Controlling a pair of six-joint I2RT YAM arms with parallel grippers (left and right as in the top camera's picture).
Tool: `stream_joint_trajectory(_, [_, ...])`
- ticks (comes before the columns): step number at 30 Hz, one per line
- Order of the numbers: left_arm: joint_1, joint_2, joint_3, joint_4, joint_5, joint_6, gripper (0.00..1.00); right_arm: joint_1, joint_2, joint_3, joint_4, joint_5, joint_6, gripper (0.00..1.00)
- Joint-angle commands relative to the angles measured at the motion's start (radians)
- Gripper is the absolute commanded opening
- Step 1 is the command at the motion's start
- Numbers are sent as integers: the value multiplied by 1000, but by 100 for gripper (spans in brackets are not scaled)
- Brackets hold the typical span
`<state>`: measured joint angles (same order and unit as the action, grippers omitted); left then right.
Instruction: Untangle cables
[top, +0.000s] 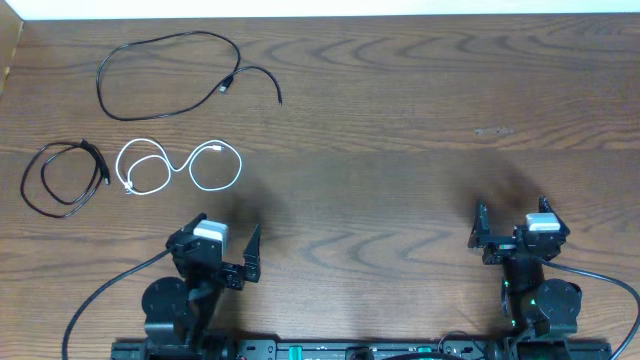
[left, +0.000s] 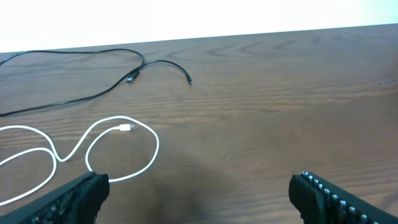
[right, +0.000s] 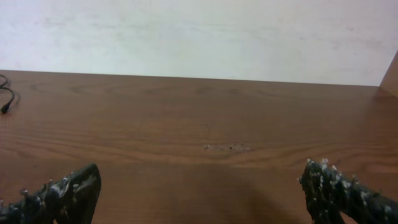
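While both arms sit at the near edge, we note the left end effector (left: 196, 198) spread wide and empty, and the right end effector (right: 199, 186) likewise. Beyond the left one lies the looped white cable (top: 180, 166), then a coiled black cable (top: 64, 178) and, farther back, a long black cable (top: 168, 70). All lie apart on the wooden worktop (top: 420, 130). A pale wall (right: 199, 31) stands behind.

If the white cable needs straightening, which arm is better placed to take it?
Left. The white cable lies just ahead of the open left gripper, in its wrist view. The right gripper, also open, stands far across the table, and its wrist view shows no white cable.
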<state>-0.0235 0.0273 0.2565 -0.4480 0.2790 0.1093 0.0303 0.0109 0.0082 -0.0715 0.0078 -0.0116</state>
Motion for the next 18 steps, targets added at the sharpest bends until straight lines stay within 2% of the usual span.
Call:
stream_joint_trajectory(1, [-4, -26, -34, 28, -6, 41, 98, -3, -6, -3, -4, 1, -8, 99])
stream_joint_trajectory(8, [0, -26, -114, 164, -23, 53, 98, -3, -6, -3, -4, 1, -8, 99])
stream_joint_trajectory(11, [0, -26, -168, 251, -85, -16, 98, -3, -6, -3, -4, 1, -8, 99])
stream_joint_trajectory(14, [0, -26, -199, 318, -117, -34, 98, -3, -6, -3, -4, 1, -8, 99])
stream_joint_trajectory(18, [0, -26, -227, 365, -230, -163, 98, -3, -6, -3, -4, 1, -8, 99])
